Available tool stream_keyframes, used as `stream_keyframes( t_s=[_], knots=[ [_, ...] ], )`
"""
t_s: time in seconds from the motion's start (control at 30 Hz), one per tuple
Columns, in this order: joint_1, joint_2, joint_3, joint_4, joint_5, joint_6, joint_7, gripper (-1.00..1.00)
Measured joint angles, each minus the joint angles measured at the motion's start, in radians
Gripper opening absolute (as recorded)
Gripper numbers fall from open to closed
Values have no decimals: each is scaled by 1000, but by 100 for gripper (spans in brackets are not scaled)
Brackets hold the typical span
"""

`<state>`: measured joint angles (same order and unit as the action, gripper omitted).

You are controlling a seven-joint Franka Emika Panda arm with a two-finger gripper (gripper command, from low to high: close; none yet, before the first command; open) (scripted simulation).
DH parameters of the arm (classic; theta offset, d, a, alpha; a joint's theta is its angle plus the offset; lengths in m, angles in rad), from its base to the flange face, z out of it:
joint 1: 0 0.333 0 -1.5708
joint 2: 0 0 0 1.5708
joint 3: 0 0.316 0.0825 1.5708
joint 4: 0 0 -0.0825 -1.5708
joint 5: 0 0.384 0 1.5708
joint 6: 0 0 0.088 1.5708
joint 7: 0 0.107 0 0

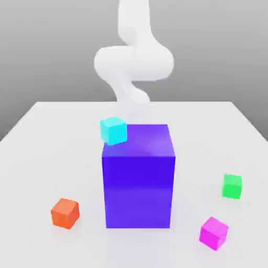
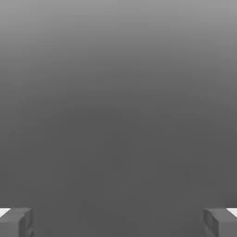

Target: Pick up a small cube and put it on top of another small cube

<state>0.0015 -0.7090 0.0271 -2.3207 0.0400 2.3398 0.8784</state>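
Note:
Several small cubes show in the exterior view: a cyan cube at the upper left corner of a tall blue block, an orange cube on the table at the front left, a green cube at the right and a magenta cube at the front right. I cannot tell whether the cyan cube rests on the block or lies behind it. The white arm rises behind the block. In the hand view my gripper is open, its fingertips far apart with nothing between them, in front of a plain grey background.
The tall blue block stands mid-table and hides what lies right behind it. The white table reaches out to the left, the right and the front of the block.

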Motion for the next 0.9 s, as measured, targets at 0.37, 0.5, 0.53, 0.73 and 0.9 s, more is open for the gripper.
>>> stream_keyframes(
  t_s=[0.37,0.5,0.53,0.73,0.9],
  knots=[
    [-1,399,179,-91,93,176,409,0],
    [-3,545,251,-125,68,242,598,0],
    [0,582,264,-133,53,259,651,0],
    [83,808,270,-183,-91,357,1010,0],
    [182,993,191,-195,-217,454,1241,0]
  ],
)
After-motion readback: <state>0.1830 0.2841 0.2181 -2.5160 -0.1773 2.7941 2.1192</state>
